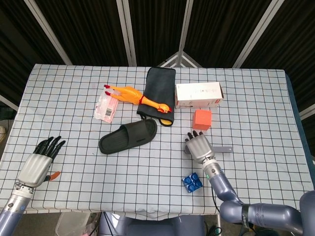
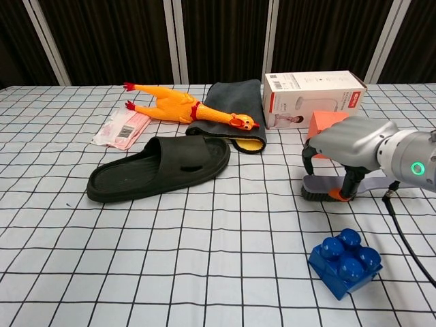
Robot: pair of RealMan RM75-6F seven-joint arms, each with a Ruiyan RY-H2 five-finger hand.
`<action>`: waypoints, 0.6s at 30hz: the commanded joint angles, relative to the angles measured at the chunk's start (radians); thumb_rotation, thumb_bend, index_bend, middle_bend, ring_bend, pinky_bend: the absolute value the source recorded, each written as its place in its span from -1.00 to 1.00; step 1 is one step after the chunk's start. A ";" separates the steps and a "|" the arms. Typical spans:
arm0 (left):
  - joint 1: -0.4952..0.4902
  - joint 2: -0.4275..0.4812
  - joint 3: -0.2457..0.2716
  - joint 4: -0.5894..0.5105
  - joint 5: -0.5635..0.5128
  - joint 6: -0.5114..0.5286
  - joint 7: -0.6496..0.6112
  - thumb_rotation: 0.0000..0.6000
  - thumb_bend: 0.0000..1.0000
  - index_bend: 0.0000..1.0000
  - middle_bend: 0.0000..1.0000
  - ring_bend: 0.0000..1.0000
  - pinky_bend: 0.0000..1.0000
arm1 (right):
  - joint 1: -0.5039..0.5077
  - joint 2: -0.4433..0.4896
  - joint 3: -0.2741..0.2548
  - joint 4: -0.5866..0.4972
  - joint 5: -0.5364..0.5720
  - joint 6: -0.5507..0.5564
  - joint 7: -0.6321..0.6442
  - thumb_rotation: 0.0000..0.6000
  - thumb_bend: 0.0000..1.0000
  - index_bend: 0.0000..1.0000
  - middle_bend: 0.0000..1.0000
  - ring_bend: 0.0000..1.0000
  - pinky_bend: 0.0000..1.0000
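The left hand (image 1: 37,164) lies low at the lower left of the head view, palm down, its dark fingers (image 1: 49,145) spread and pointing up-frame, the forearm running off the bottom left corner. The right hand (image 1: 199,146) sits at lower centre-right, fingers (image 2: 308,155) curled downward, thumb tip orange in the chest view. Its grey forearm angles toward the bottom right.

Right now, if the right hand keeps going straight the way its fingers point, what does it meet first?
The right hand points away from the robot, over the grey brush. Straight on, the orange cube comes first, then the white box. The hand's height above the table is unclear, so it might instead pass over the cube.
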 commanded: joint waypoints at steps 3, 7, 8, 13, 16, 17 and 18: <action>-0.002 -0.001 0.003 -0.003 -0.002 -0.004 0.006 1.00 -0.93 -1.00 -1.00 -1.00 -0.76 | 0.003 0.012 -0.008 -0.004 -0.001 0.006 0.026 1.00 -0.23 -0.25 -0.57 -0.64 -0.39; -0.003 -0.002 0.005 -0.005 -0.004 -0.004 0.010 1.00 -0.93 -1.00 -1.00 -1.00 -0.76 | 0.007 0.017 -0.019 -0.001 -0.004 0.004 0.043 1.00 -0.23 -0.25 -0.57 -0.64 -0.39; -0.003 -0.001 0.005 -0.006 -0.004 -0.003 0.011 1.00 -0.93 -1.00 -1.00 -1.00 -0.76 | 0.008 0.018 -0.021 0.000 -0.003 0.003 0.046 1.00 -0.23 -0.25 -0.57 -0.64 -0.39; -0.005 -0.001 0.006 -0.006 -0.008 -0.004 0.010 1.00 -0.92 -1.00 -1.00 -1.00 -0.76 | 0.018 0.014 -0.032 0.010 -0.004 0.001 0.062 1.00 -0.23 -0.25 -0.57 -0.64 -0.39; -0.005 0.000 0.006 -0.005 -0.009 -0.005 0.009 1.00 -0.92 -1.00 -1.00 -1.00 -0.76 | 0.022 0.011 -0.036 0.014 -0.003 0.001 0.065 1.00 -0.23 -0.25 -0.57 -0.64 -0.39; -0.006 0.000 0.006 -0.005 -0.009 -0.005 0.008 1.00 -0.92 -1.00 -1.00 -1.00 -0.76 | 0.024 0.009 -0.039 0.018 -0.002 -0.001 0.067 1.00 -0.23 -0.25 -0.57 -0.64 -0.39; -0.006 0.001 0.006 -0.005 -0.010 -0.005 0.007 1.00 -0.92 -1.00 -1.00 -1.00 -0.76 | 0.026 0.006 -0.041 0.022 0.001 -0.002 0.069 1.00 -0.23 -0.25 -0.57 -0.64 -0.39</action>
